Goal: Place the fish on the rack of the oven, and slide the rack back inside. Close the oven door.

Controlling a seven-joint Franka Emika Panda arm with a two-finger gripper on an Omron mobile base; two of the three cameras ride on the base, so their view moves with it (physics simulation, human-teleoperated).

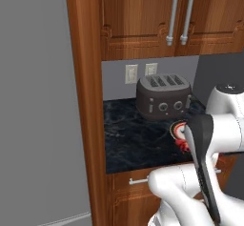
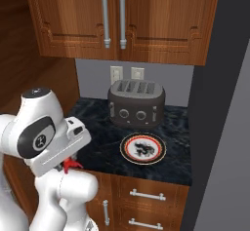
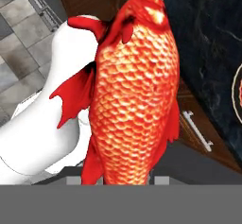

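The red fish [image 3: 134, 90] hangs lengthwise between my gripper [image 3: 120, 178] jaws, scales facing the hand camera, and my gripper is shut on it. Its red tail [image 2: 72, 164] pokes out under my hand at the counter's front left edge in the right base view. In the left base view a bit of the fish [image 1: 182, 146] shows beside my dark forearm, in front of the plate. The fish is lifted clear of the counter. The oven, the rack and the oven door are out of view.
A dark toaster [image 2: 136, 103] stands at the back of the black stone counter [image 2: 105, 144]. In front of it lies a red-rimmed white plate [image 2: 126, 144]. Drawers with bar handles [image 2: 147, 195] sit below, wooden cabinets [image 2: 112, 15] above, and a grey panel [image 1: 33, 101] stands to the left.
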